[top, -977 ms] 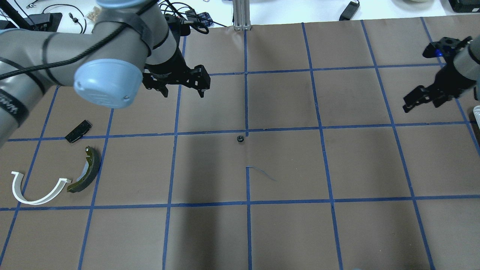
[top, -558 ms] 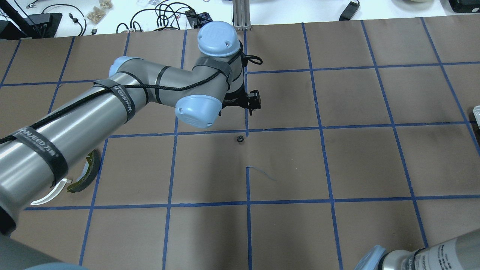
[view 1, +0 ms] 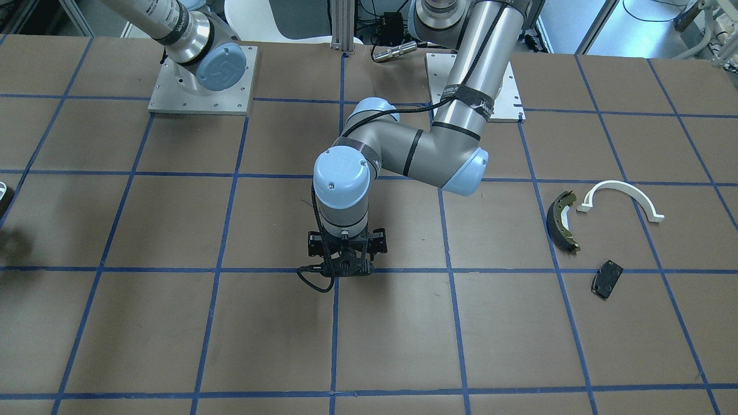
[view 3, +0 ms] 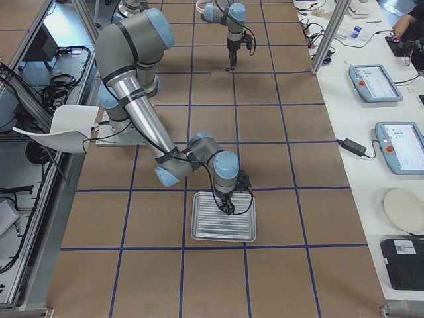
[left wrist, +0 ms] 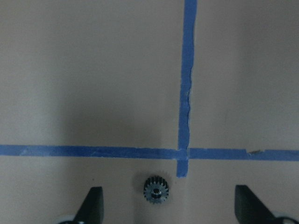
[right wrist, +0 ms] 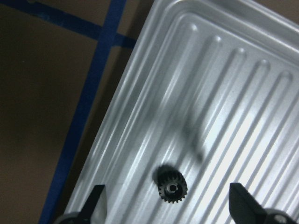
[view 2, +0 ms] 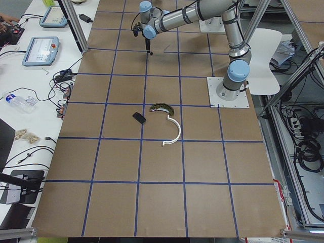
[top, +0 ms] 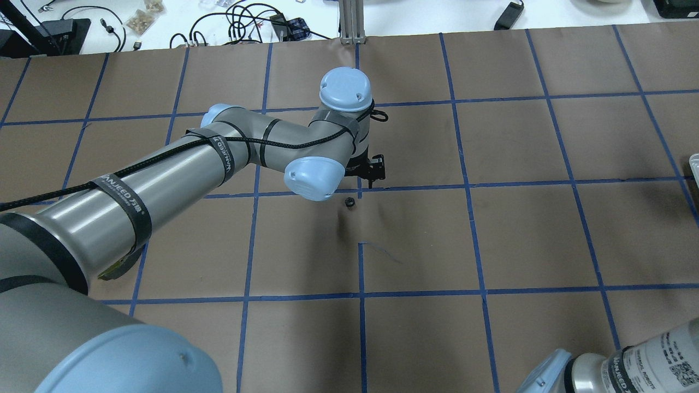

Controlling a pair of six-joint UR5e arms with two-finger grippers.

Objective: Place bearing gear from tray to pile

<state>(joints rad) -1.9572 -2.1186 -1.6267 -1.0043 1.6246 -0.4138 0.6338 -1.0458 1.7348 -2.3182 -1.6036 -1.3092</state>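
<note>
A small dark bearing gear [top: 349, 202] lies on the brown paper at a tape crossing in mid table. My left gripper [top: 373, 176] hangs just beyond it, open; in the left wrist view [left wrist: 170, 205] the gear [left wrist: 155, 189] sits between the spread fingertips [left wrist: 93, 205]. A second gear [right wrist: 172, 186] lies on the ribbed metal tray [right wrist: 233, 93]. My right gripper [view 3: 228, 209] hovers over that tray [view 3: 205, 232], open and empty. The pile lies apart: an olive brake shoe [view 1: 562, 222], a white arc [view 1: 622, 196] and a black plate [view 1: 606, 278].
Blue tape lines grid the brown paper. My left forearm [top: 164, 174] crosses the overhead view and hides most of the pile there. An aluminium post [top: 352, 22] stands at the far edge. Cables, pendants and tablets lie on the white benches beyond.
My left arm has swung from the back left to mid table and lowered its open gripper beside the gear. My right gripper has left the overhead view's upper right.
</note>
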